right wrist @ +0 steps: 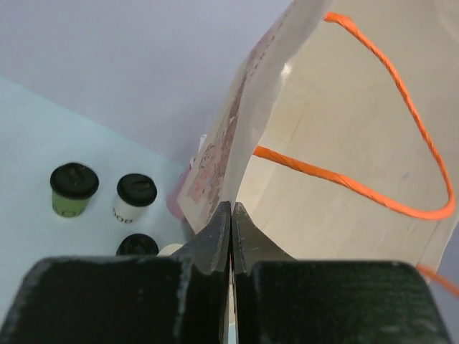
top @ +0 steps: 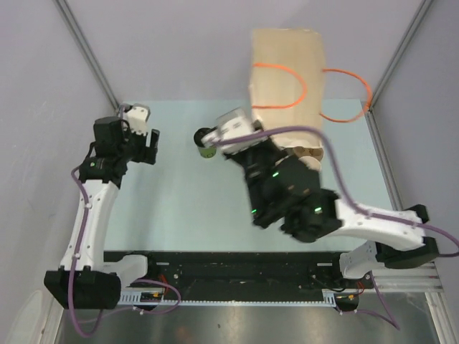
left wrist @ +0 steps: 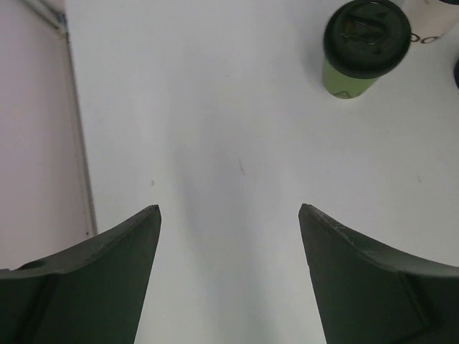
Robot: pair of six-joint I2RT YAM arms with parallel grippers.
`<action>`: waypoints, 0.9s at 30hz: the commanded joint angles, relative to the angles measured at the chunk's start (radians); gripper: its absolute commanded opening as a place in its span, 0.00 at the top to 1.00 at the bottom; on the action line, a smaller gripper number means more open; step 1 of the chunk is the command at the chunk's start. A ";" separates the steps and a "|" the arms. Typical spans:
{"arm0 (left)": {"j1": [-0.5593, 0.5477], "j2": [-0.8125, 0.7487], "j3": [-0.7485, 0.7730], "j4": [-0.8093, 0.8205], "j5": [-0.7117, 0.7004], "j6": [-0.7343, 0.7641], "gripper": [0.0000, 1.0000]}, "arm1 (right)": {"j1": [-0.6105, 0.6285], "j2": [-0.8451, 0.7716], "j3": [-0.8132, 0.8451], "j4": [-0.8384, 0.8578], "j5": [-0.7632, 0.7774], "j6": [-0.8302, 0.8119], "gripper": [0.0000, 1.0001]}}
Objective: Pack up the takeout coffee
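Right hand (right wrist: 231, 206) pinches the paper bag (right wrist: 344, 129) by its rim; left hand (left wrist: 229, 208) gapes empty.

The tabletop (top: 179, 208) is a pale blue-green surface filling the middle of the overhead view. In the upper centre of that view a green cup (top: 206, 142) with a black lid stands upright on it. The right wrist view shows this cup at lower left. A white cup (right wrist: 135, 199) with a black lid stands just to its right, and a third black lid (right wrist: 136, 245) shows below them. A tan paper bag (top: 287, 79) with orange handles is held above the tabletop's upper right.
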 commanded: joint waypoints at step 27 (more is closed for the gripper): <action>0.188 -0.144 -0.068 -0.013 0.065 -0.031 0.17 | -0.168 0.155 -0.247 -0.693 -0.989 0.753 1.00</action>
